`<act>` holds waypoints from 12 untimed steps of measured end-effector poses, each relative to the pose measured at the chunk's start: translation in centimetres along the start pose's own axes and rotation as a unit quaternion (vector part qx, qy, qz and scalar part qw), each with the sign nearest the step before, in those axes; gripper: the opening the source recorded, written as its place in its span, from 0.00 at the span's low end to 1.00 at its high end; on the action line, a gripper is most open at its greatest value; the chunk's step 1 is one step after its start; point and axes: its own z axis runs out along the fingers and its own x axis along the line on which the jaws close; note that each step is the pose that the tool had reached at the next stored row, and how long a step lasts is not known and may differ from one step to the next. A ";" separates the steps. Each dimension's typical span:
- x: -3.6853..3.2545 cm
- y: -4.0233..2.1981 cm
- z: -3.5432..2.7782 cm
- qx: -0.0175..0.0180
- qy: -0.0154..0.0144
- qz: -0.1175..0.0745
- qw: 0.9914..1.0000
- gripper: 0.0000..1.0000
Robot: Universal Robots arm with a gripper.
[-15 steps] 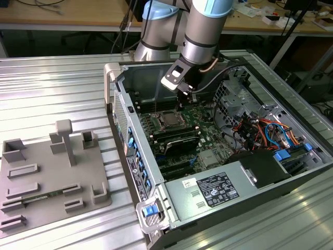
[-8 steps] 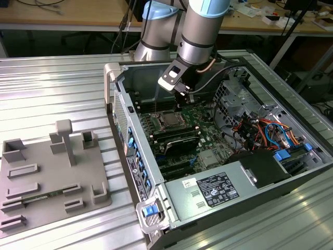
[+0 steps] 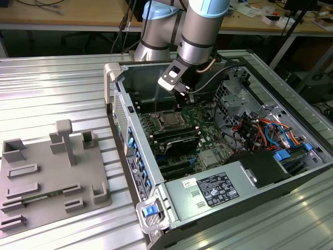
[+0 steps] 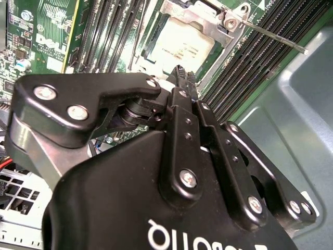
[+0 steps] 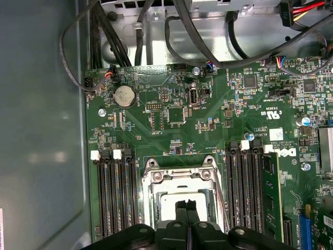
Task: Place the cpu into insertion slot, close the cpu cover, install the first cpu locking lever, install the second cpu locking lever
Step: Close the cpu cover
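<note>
The gripper (image 5: 186, 207), fingers pressed together and holding nothing, hangs just above the cpu (image 5: 174, 200), which lies in the slot (image 5: 144, 208) under the lowered cover (image 5: 179, 174); a lever (image 4: 270, 36) stands free, so I think the closed tip should push it down slowly, without slipping off, until it hooks.

Arm (image 3: 200, 36): silver-grey tubes, light-blue joint caps, grey wrist cable (image 3: 214, 80). Gripper (image 4: 180, 75): black linkages, silver screws, white lettering.

Cpu (image 5: 177, 202), silver-grey, seated flat in insertion slot (image 5: 147, 200); cpu cover (image 5: 179, 178) closed down over its rim; one locking lever (image 4: 270, 34) raised, unlatched
</note>
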 end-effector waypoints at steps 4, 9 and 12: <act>0.00 0.00 0.03 0.000 0.002 0.000 1.000 0.11; -0.04 -0.77 0.31 0.000 0.005 -0.001 1.000 0.11; -0.07 -1.31 1.05 0.000 0.007 -0.030 1.000 0.11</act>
